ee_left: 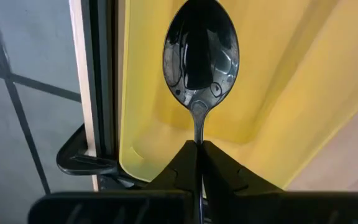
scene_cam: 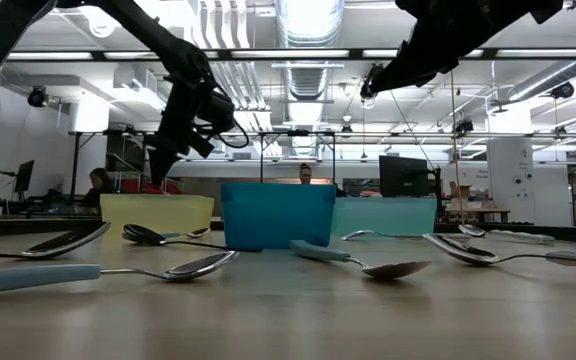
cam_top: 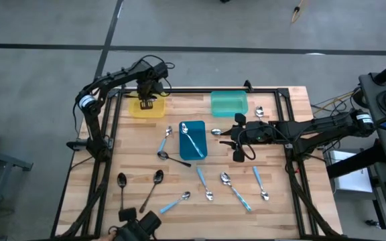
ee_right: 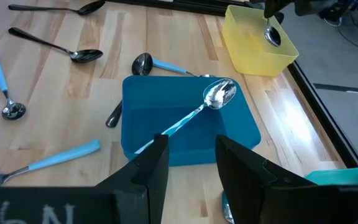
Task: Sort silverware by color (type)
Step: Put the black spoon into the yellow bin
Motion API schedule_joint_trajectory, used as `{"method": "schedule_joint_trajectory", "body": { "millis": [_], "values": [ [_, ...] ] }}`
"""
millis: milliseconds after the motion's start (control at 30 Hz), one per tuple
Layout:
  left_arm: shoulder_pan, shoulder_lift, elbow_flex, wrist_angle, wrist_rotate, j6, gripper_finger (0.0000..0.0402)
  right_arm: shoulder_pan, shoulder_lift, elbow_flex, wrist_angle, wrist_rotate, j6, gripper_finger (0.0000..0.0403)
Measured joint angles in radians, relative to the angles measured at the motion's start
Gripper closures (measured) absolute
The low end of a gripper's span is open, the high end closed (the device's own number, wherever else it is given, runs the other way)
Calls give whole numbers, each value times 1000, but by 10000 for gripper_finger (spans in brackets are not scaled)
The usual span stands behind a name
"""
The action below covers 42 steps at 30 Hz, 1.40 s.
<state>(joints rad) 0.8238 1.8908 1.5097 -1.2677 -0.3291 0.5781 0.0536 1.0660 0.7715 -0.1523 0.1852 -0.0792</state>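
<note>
Item: left end effector (ee_left: pixel 199 144), clamped on dark spoon (ee_left: pixel 201 53), directly above yellow tray (cam_top: pixel 147 108). Advice: lower inside rim, then release. Right end effector (ee_right: pixel 191 155): apart, idle.

Bright overhead lighting, soft shadows, blurred foreground

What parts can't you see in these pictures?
- Dark spoon: in the left wrist view its handle is hidden between the left gripper's shut fingers.
- Yellow tray: in the high view the left gripper covers its inside.
- Teal tray: in the low view its wall hides whatever lies inside.
- Blue tray: in the right wrist view the right gripper's open fingers cover its near edge.
</note>
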Motion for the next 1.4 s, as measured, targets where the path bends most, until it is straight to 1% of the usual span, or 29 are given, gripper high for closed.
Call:
{"method": "schedule_joint_trajectory", "body": {
  "millis": [267, 900, 1067, 1400],
  "values": [
    [1, 0, 0, 36, 51, -3, 401, 0, 0, 0, 0, 0, 0, 280],
    [1, 0, 0, 83, 52, -26, 401, -2, 0, 0, 0, 0, 0, 280],
    [1, 0, -2, 91, 89, -41, 401, -2, 0, 0, 0, 0, 0, 280],
    [1, 0, -65, 125, 86, -39, 401, -2, 0, 0, 0, 0, 0, 280]
  ]
}}
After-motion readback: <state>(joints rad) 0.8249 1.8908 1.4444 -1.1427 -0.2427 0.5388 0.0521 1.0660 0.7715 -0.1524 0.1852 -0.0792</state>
